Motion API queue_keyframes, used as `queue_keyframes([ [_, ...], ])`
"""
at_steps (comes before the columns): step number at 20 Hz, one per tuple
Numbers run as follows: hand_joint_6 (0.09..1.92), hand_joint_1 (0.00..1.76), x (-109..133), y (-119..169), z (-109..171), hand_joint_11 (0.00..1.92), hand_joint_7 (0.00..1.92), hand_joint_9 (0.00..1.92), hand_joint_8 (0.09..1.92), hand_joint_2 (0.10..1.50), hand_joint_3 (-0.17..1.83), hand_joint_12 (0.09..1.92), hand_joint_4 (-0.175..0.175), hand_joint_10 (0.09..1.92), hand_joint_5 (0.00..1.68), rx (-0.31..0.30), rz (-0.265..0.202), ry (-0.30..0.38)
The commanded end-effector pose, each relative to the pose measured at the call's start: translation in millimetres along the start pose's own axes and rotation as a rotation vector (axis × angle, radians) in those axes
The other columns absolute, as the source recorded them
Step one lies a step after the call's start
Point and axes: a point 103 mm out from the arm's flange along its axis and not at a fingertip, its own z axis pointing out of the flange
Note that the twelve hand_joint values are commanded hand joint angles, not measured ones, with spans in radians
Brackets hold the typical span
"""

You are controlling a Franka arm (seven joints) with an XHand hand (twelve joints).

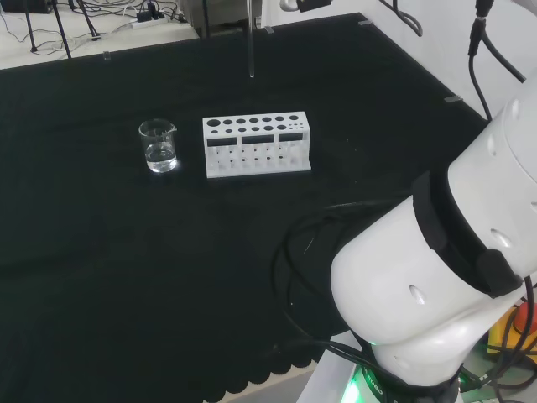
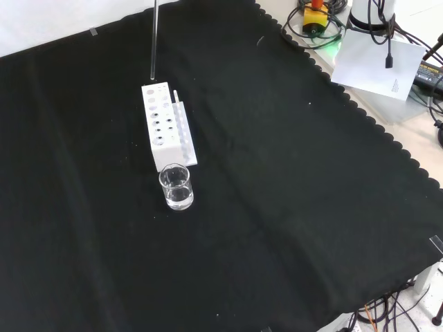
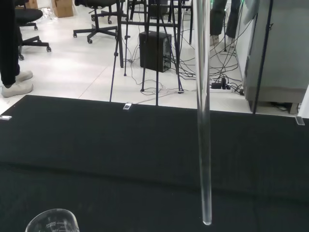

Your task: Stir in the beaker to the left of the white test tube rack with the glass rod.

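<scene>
You'll find no text you can read here. The beaker [image 3: 52, 221] has faint white graduation marks in the wrist view, too small to make out. The white sheet [image 2: 377, 66] at far right of the front view bears a small dark print mark, not legible. The white test tube rack [image 1: 257, 143] looks unmarked.

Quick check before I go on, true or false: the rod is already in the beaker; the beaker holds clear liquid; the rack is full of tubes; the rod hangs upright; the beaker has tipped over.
1. The clear glass rod is in the small clear glass beaker. False: its tip hangs above the cloth beyond the white test tube rack.
2. The beaker holds clear liquid. True.
3. The rack is full of tubes. False: its holes look empty.
4. The rod hangs upright. True.
5. The beaker has tipped over. False: it stands upright.
</scene>
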Motion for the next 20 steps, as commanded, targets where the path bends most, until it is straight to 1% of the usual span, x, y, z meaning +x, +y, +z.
queue_keyframes([
  [1,0.57,1.29,4.4,5.8,2.8,1.63,1.08,1.56,1.16,1.11,-0.05,0.66,-0.175,0.93,1.06,0.005,-0.011,0.003],
  [5,0.57,1.29,8.0,13.4,1.2,1.63,1.08,1.56,1.16,1.1,-0.05,0.66,-0.175,0.93,1.06,-0.002,-0.018,0.019],
  [9,0.57,1.29,16.0,27.7,-2.8,1.63,1.08,1.56,1.16,1.1,-0.04,0.66,-0.175,0.93,1.06,-0.003,-0.033,0.033],
  [15,0.57,1.29,38.4,51.3,-8.2,1.63,1.08,1.56,1.16,1.1,-0.04,0.66,-0.175,0.93,1.06,-0.029,-0.097,0.05],
  [20,0.57,1.29,63.1,64.0,0.1,1.63,1.08,1.56,1.16,1.1,-0.03,0.66,-0.175,0.92,1.06,-0.02,-0.156,0.062],
])
